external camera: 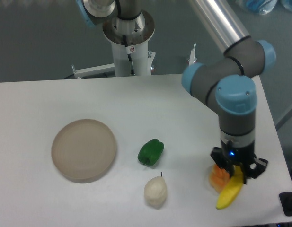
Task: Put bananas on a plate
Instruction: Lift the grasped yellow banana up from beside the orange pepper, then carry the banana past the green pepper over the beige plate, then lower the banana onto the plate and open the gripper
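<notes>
One robot arm (pixel 233 71) reaches in from the upper right, its silver link running down to grey joints with blue caps, and its last segment points straight down over the right side of the surface (pixel 37 198). White and matte, the surface carries four things; behind it stand the arm's white pedestal (pixel 129 45) and a dark grey floor. Near the left sits the round beige plate (pixel 84 150), bare. A green pepper (pixel 151 152) lies at centre, well apart from the plate, with a whitish pear (pixel 155 191) just below it. At the right, an orange pepper (pixel 217 176) is partly hidden behind the hand (pixel 237 169). The hand's two fingers are clamped on the upper end of the banana (pixel 228 194), which hangs tilted down and to the left beside the orange pepper, far from the plate. Whether the banana's lower tip touches the surface cannot be told.
</notes>
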{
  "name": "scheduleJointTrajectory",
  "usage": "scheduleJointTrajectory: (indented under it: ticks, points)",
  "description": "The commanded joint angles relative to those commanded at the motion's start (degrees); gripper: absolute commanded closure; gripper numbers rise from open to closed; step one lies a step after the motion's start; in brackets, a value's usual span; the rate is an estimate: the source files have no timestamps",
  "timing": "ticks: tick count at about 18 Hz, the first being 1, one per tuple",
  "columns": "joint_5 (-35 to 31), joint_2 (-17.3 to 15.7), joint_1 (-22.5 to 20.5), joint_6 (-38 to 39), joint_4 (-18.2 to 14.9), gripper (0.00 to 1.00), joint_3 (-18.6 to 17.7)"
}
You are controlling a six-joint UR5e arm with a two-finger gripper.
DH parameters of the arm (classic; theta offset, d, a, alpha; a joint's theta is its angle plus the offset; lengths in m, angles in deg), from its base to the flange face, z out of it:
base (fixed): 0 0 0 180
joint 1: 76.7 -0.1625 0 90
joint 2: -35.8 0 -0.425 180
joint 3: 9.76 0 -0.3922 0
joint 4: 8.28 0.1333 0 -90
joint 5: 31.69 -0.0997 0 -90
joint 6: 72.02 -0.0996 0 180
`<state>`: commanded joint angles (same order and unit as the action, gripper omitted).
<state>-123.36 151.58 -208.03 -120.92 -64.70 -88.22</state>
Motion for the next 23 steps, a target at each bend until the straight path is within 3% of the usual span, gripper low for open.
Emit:
scheduleJointTrajectory:
  ticks: [3, 5, 7, 10, 14, 16, 19, 23]
  points:
    - [0.09, -4.41, 3.60, 5.90, -1.32, 0.67, -5.90]
    - [0.09, -6.87, 6.76, 11.25, -4.38, 0.67, -8.63]
    - [0.09, -8.19, 10.36, 17.93, -6.50, 0.67, -11.27]
    - [0.26, -8.20, 15.47, 24.71, -6.51, 0.67, -13.82]
    - [0.70, -6.80, 20.74, 32.79, -5.46, 0.67, -17.43]
    - [0.62, -5.31, 22.24, 35.61, -3.45, 0.67, -18.39]
    - [0.44, -3.63, 23.39, 38.52, 0.25, 0.67, -20.24]
    - [0.35, -3.45, 23.65, 38.53, 1.75, 0.67, -21.65]
